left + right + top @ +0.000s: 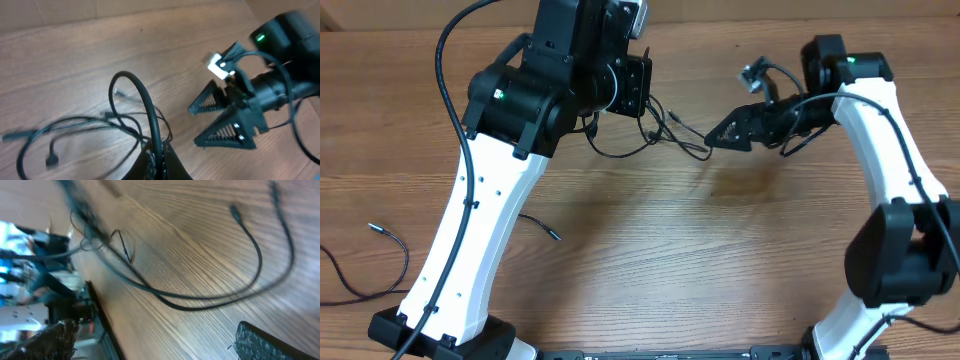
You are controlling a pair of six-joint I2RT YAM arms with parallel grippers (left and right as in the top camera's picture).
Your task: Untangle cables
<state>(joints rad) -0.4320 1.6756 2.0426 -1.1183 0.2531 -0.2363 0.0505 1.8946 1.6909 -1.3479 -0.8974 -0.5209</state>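
The cables [645, 135] are thin black cords tangled in loops, hanging above the wooden table between the two arms. My left gripper [642, 98] is shut on one of them. In the left wrist view its fingers [150, 162] pinch a cord that arches up in a loop [142, 95], while other strands with small plugs [51, 160] trail off to the left. My right gripper [715, 138] stands open just right of the tangle, tips pointing at it, with nothing between its fingers [227, 131]. In the right wrist view two cords [210, 297] curve through the air ahead of the open gripper [157, 347].
A separate thin cord [380, 262] with a plug end lies at the table's left edge. A short cord end [542, 230] shows beside the left arm's white link [480, 230]. A thicker arm cord [450, 60] arcs at the back left.
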